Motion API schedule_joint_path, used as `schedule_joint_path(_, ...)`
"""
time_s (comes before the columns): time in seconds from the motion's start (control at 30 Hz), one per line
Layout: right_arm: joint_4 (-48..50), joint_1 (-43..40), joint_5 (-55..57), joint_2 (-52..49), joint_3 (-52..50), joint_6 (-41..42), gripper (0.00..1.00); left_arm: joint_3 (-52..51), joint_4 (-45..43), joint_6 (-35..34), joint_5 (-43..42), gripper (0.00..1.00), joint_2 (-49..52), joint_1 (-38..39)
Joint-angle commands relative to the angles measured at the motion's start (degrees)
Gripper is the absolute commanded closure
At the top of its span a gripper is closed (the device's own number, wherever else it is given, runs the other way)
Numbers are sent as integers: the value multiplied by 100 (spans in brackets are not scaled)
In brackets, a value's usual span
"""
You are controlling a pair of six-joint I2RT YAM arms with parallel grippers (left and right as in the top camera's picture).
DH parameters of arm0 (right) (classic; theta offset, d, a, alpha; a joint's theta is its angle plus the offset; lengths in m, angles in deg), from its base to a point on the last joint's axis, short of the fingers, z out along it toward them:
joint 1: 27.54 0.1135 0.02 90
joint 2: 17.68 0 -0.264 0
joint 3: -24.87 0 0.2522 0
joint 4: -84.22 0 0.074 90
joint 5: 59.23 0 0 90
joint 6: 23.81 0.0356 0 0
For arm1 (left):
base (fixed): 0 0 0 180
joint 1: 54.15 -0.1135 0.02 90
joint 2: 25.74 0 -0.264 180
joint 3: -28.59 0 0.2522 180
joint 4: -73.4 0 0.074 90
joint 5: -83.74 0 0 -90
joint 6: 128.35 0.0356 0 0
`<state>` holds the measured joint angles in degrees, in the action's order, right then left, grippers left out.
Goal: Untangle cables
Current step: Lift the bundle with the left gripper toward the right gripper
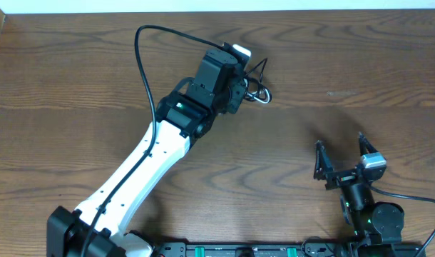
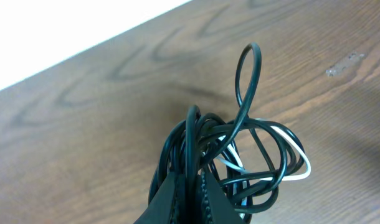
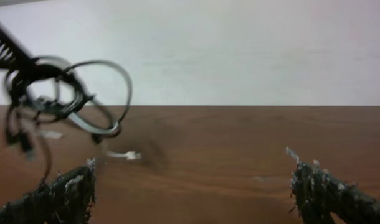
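- Left gripper: closed on the cables. In the overhead view it lies toward 1 o'clock from the table's centre, at the end of the outstretched white-and-black left arm.
- Left wrist view: the fingers are pressed together at 6 o'clock, with several black strands pinched between them.
- Cables: a knotted bundle of thin black cords. One narrow loop stands up toward 12 o'clock. Wider loops spread toward 4 o'clock.
- White cable: threaded through the black loops, and showing on the bundle's 3 to 4 o'clock edge.
- Right gripper: open, with the jaws spread wide and nothing between them. It sits between 3 and 4 o'clock from the table's centre, well apart from the bundle.
- Right wrist view: the gripper faces across the table. The cables appear blurred at 10 o'clock, with a small pale plug end below them. Whether it touches the wood cannot be told.
- Table: dark wood grain.
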<state>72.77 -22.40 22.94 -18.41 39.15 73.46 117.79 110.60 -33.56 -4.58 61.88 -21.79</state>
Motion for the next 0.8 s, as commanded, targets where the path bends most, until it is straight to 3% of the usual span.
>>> schedule_joint_path(0.0, -164, -31, -549, -55, 385, 297, 1, 55, -170, 918, 24, 93, -203, -7)
schedule_joint_path(0.27, -883, -33, -1014, -1158, 1685, 83, 1, 55, -232, 2417, -1145, 93, -203, -7)
schedule_joint_path(0.57, -1716, -33, -2564, -3576, 3510, -678, 1, 55, -258, 3171, -1668, 93, -350, -7)
schedule_joint_path(0.77, -1314, -33, -3547, -4527, 3965, -680, 1, 55, -254, 3423, -1670, 93, -599, -9)
